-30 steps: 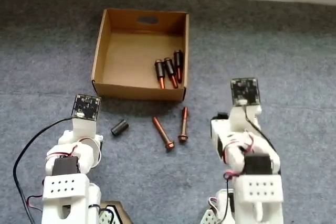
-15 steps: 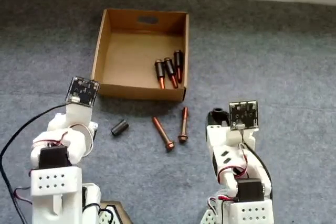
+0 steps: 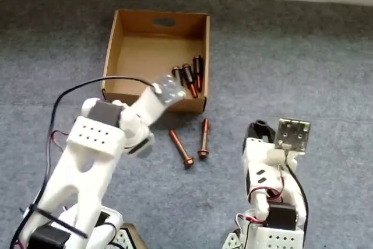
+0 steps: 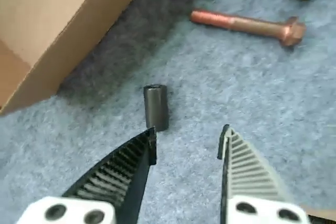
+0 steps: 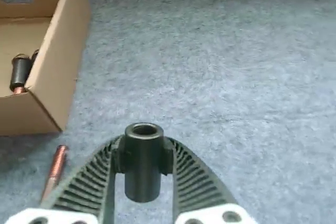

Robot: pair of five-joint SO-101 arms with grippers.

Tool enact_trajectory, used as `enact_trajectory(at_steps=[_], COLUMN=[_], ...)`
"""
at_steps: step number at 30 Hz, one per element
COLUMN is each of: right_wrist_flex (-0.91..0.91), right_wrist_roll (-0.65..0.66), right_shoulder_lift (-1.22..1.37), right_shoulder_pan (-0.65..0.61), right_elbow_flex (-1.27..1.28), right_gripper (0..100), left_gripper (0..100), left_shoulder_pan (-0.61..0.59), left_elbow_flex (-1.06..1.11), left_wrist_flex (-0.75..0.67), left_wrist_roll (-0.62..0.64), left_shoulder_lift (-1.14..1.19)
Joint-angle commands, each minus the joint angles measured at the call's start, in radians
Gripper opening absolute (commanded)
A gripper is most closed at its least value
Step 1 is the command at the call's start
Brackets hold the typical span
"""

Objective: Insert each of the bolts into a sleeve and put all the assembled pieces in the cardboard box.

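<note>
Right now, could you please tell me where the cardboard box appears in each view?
High view: the cardboard box sits in the upper middle, slightly left.
Left wrist view: the box's outer wall rises just beyond the loose sleeve.
Right wrist view: its front corner stands beyond the right claw, shut on the held sleeve.
Shared landmark: the loose bolt lying by the box's front corner.

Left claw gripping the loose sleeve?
No, the left claw is open and the sleeve lies on the carpet ahead of its tips, outside the gap.
</note>
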Motion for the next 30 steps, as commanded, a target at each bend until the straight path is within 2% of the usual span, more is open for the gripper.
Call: enact_trajectory(at_steps=[1, 7, 12, 18, 30], right_wrist_flex=[0.004, 0.005, 0.005, 0.005, 0.005], right_wrist_roll=[-0.043, -0.043, -0.043, -0.043, -0.043], right_shoulder_lift=[-0.015, -0.010, -0.010, -0.010, -0.012], right_shoulder_pan=[0.070, 0.090, 0.090, 0.093, 0.093], right_elbow_flex=[-0.013, -0.013, -0.015, -0.015, -0.015], right_gripper=[0.6, 0.6, 0.6, 0.6, 0.6], left_gripper=[21, 21, 21, 21, 21], left_shoulder_pan=[0.108, 0.179, 0.200, 0.208, 0.214], left_elbow_flex=[-0.047, -0.008, 0.027, 0.024, -0.150], left_wrist_flex=[-0.029, -0.232, -0.316, -0.456, -0.489], left_wrist_roll=[-0.078, -0.155, -0.161, -0.157, -0.157], left_shoulder_lift=[0.013, 0.016, 0.031, 0.240, 0.449])
